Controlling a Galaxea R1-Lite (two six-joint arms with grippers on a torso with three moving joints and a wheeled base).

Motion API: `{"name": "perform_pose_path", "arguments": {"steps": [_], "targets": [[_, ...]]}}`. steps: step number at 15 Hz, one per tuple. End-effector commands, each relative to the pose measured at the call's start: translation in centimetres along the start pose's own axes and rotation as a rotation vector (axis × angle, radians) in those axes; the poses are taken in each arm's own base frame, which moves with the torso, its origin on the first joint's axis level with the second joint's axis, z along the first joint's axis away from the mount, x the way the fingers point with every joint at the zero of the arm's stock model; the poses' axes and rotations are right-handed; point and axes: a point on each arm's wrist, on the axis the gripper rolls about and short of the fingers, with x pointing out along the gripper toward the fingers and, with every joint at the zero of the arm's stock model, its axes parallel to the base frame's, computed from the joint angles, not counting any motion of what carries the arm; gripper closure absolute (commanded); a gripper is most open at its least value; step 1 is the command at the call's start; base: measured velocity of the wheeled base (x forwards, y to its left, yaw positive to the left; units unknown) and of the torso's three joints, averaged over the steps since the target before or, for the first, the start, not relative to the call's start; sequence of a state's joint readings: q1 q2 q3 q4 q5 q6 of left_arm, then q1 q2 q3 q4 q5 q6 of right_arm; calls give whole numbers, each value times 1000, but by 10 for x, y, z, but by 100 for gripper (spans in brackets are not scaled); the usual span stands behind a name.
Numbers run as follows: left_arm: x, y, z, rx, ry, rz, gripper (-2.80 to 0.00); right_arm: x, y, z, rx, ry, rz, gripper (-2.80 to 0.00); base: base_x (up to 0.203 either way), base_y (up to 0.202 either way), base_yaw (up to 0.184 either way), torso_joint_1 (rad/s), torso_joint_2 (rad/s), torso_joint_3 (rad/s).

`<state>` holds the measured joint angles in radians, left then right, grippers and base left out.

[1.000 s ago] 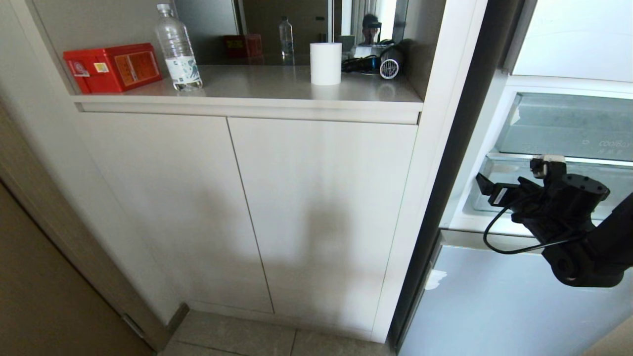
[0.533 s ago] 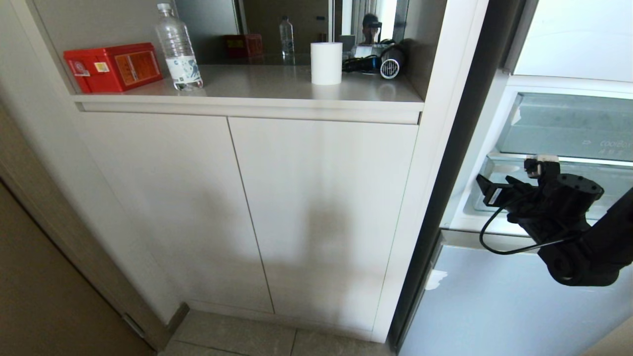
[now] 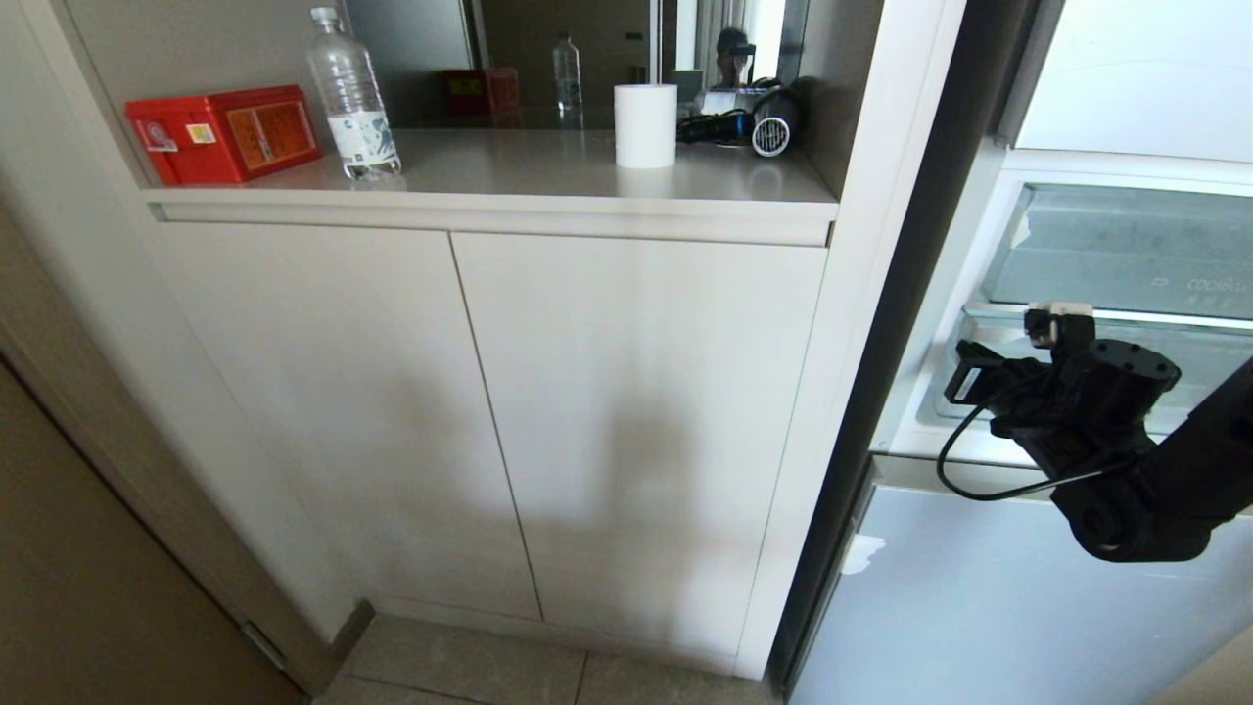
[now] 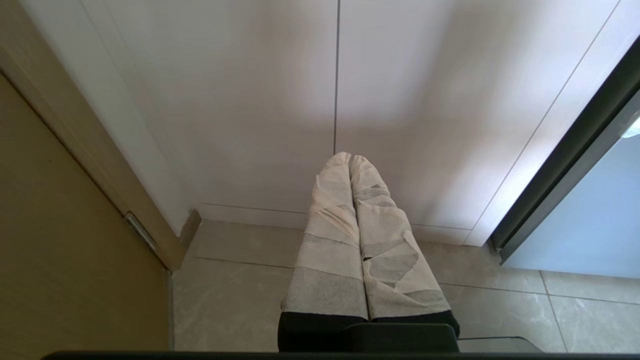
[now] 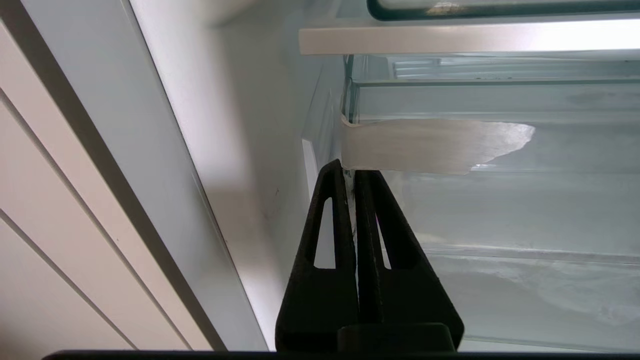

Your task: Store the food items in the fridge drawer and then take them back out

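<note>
Right gripper (image 5: 354, 172) sat at the front corner of the fridge drawer (image 5: 500, 210), jaws clenched together. Whether they pinched the drawer's front wall or merely met beside it could not be told. Its black fingers (image 5: 330, 235) ended just under a scrap of white tape (image 5: 430, 145) stuck on the drawer's frosted front. From the head camera the right arm (image 3: 1126, 480) reached in from the right edge of view, wrist in front of the open fridge compartment; the drawer (image 3: 989, 338) lay directly behind it, under a clear-fronted bin (image 3: 1126, 250).

No food item visible in any view; what could be seen of the drawer through its frosted wall showed none.

Left gripper (image 4: 350, 160) hung low beside the white cabinet doors (image 4: 250, 100), above the tiled floor (image 4: 240, 300). Jaws clenched, tape-wrapped fingers (image 4: 330, 230) pressed together, holding nothing.

Left of the fridge, a recessed shelf (image 3: 548, 181) above the cabinet carried a red box (image 3: 223, 132) near its left end, a clear water bottle (image 3: 350, 93) just beside it, a white paper roll (image 3: 645, 125) further right, and a hair dryer (image 3: 764, 125) at the right back corner
</note>
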<state>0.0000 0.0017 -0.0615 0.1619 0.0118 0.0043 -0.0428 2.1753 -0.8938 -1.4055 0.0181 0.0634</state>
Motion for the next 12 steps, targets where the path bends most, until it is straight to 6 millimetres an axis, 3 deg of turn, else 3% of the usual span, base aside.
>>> {"name": "perform_pose_path", "arguments": {"steps": [1, 5, 12], "targets": [[0, 0, 0, 0, 2, 1, 0, 0, 3, 1, -1, -12, -22, 0, 0, 0, 0, 0, 0, 0], [0, 0, 0, 0, 2, 0, 0, -9, 3, -1, 1, 15, -36, 0, 0, 0, 0, 0, 0, 0], [0, 0, 0, 0, 2, 1, 0, -71, 5, 21, 16, 79, -33, 0, 0, 0, 0, 0, 0, 0]]}}
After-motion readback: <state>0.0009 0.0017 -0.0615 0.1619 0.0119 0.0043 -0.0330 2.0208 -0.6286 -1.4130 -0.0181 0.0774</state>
